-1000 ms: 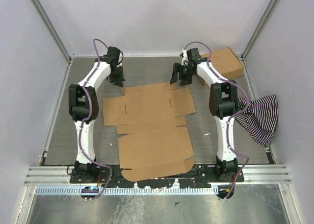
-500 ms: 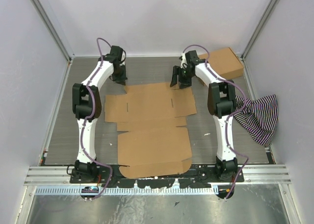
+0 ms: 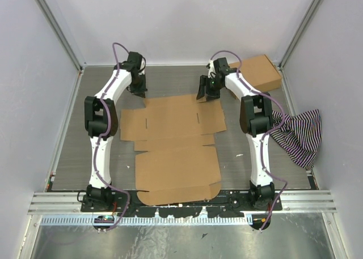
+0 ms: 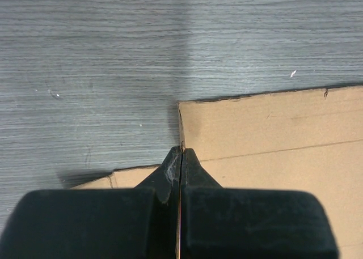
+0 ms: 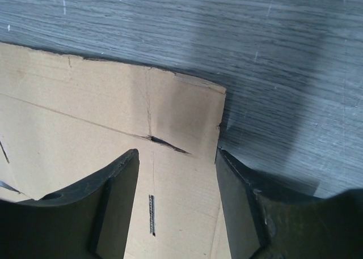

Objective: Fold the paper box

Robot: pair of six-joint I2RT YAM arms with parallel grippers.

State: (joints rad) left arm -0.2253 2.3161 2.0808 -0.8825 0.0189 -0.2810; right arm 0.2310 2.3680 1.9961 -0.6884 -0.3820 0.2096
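The paper box (image 3: 173, 145) lies unfolded and flat on the grey table, its flaps spread and its slits showing. My left gripper (image 3: 138, 92) stands at the far left corner of its back panel. In the left wrist view that gripper (image 4: 181, 150) is shut, its tips resting at the cardboard's corner edge (image 4: 179, 123). My right gripper (image 3: 205, 92) is at the far right corner. In the right wrist view it (image 5: 176, 153) is open, with one finger (image 5: 113, 196) over the cardboard (image 5: 85, 111) and the other (image 5: 241, 196) just off the flap's right edge.
A compact brown carton (image 3: 258, 72) sits in the back right corner. A black-and-white striped cloth (image 3: 298, 134) is bunched against the right wall. Pale walls enclose the table on three sides. A metal rail (image 3: 181, 202) runs along the near edge.
The right gripper's jaws have narrowed a little over the box's far right corner. The left gripper has edged right to the far left corner. The box has shifted slightly.
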